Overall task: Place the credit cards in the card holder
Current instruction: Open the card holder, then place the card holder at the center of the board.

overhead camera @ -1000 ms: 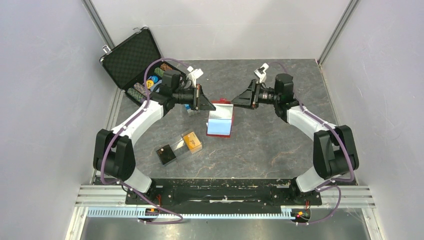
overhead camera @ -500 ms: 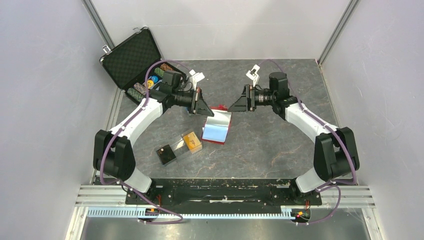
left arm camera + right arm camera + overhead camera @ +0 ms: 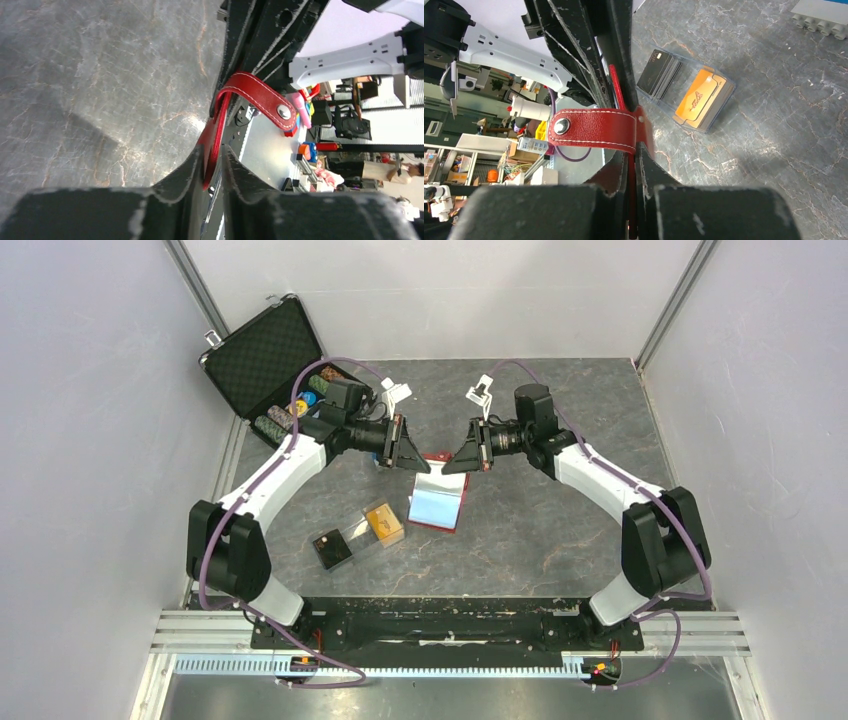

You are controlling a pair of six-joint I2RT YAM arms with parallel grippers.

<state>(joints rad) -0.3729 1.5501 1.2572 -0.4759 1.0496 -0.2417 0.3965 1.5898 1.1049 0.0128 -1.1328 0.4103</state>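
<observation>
Both my hands are on the card holder [image 3: 215, 132], meeting at its far edge in the middle of the counter [image 3: 560, 530]. My right hand [image 3: 633, 152] is clamped tight on the red leather, pressed flat against it. The strap [image 3: 596, 129] and its metal snap [image 3: 560, 126] stick out sideways just above the grip.

My left hand [image 3: 420, 466] sits on the other side. It's at a narrow gap, with the holder's red edge running between the fingers [image 3: 190, 170]. I can't tell whether it's actually pinching the leather or just standing around it.

From above, the holder spreads open below the two hands, toward me. A pale grey-blue card [image 3: 437, 503] shows face up on its inner side. Whether the holder's near edge rests on the counter I can't make out.

Off to my left of the holder, the orange-gold cards [image 3: 384, 521] sit stacked in a clear plastic case [image 3: 728, 89], apart from the holder. A stack of black cards [image 3: 332, 548] lies beside them in the same case.

In the far left corner the black chip case [image 3: 262, 358] stands open, foam lid up, with rows of poker chips [image 3: 300, 400] in its tray.
</observation>
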